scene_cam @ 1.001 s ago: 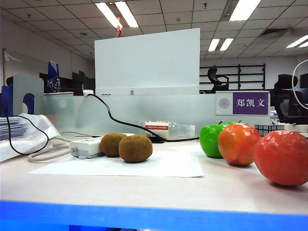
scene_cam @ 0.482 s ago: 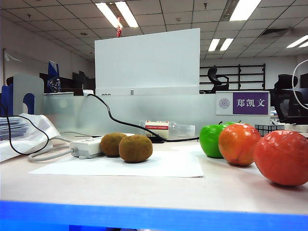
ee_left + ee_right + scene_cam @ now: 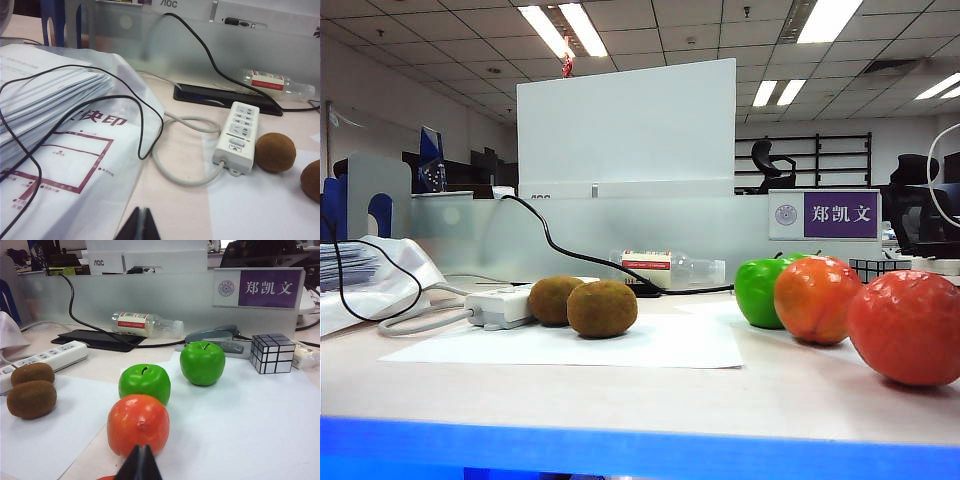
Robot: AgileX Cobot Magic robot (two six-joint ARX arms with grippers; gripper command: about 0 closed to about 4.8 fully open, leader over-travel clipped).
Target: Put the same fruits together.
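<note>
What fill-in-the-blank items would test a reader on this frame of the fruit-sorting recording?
1. The two kiwis lie beside the white ____.
2. The number of green apples in the right wrist view is ____.
3. The left gripper and right gripper are both ____.
4. Behind the apples a plastic ____ lies on its side.

Missing words: power strip; two; shut; bottle

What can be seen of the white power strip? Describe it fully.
The white power strip is a long, plastic-looking block with a row of sockets and a switch near one end. It lies flat on the table, its thick pale cable looping away. The nearer kiwi sits right beside it; contact cannot be told.
</note>
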